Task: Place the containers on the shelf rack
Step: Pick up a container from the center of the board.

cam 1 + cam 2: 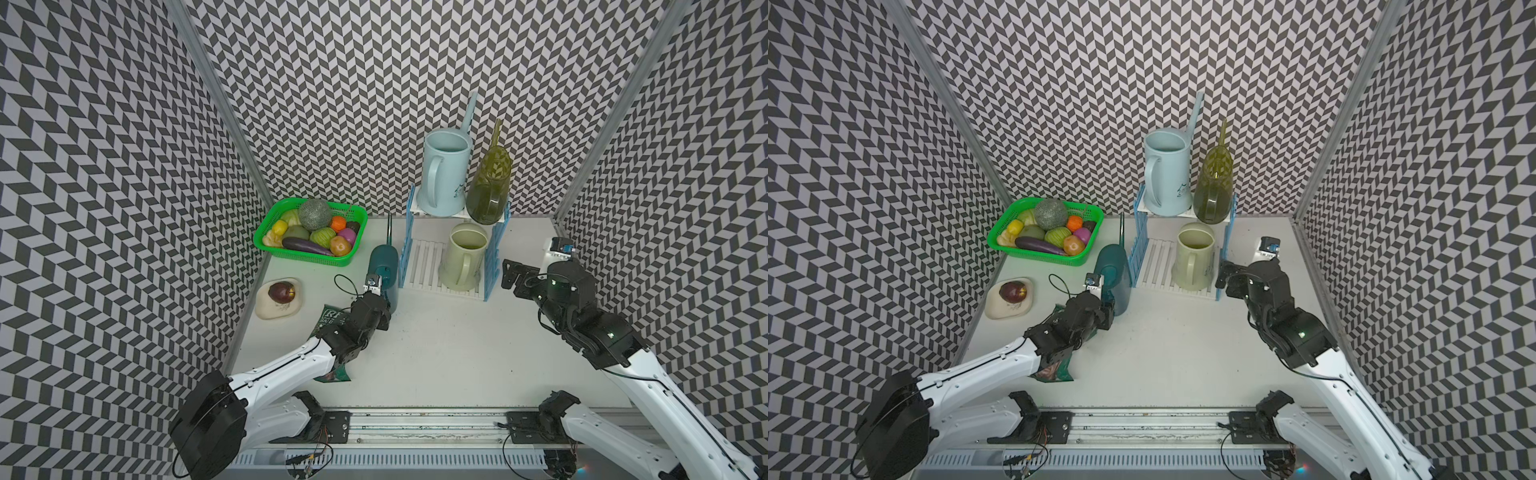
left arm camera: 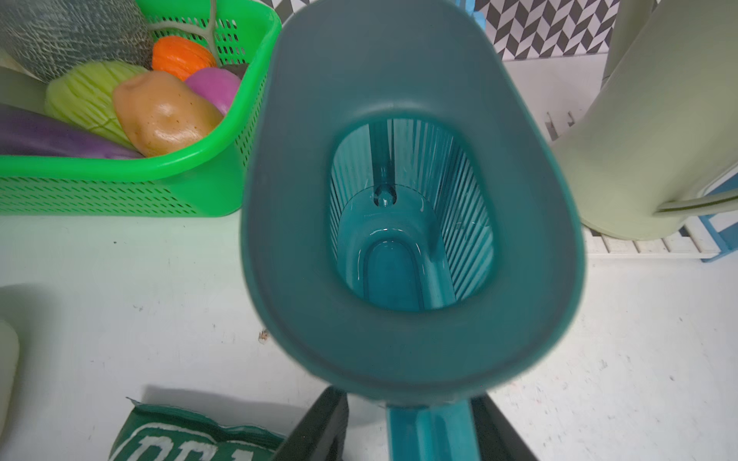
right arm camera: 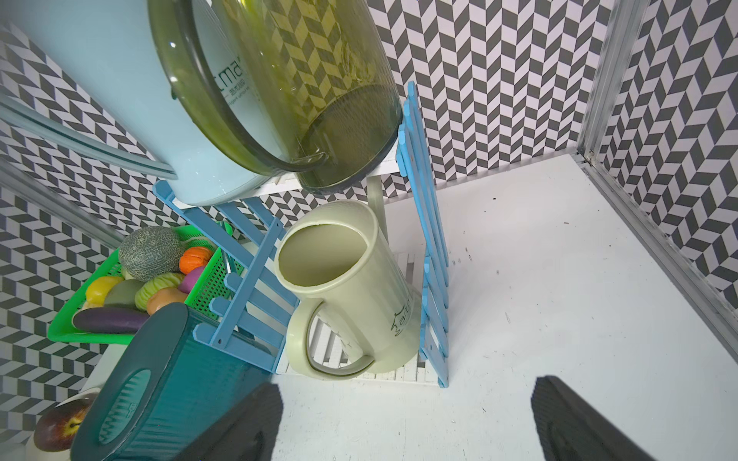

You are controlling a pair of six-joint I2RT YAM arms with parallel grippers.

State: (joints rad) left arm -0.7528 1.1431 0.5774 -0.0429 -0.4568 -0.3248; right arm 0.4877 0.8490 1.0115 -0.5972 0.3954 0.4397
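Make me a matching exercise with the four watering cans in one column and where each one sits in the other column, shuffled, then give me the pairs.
Column one:
1. light blue can
2. olive green can
3. cream can
4. dark teal can

Column two:
A. on the table, outside the shelf rack
B. top shelf, end nearer the green basket
C. lower shelf
D. top shelf, end farther from the basket

Pairs: 1-B, 2-D, 3-C, 4-A.
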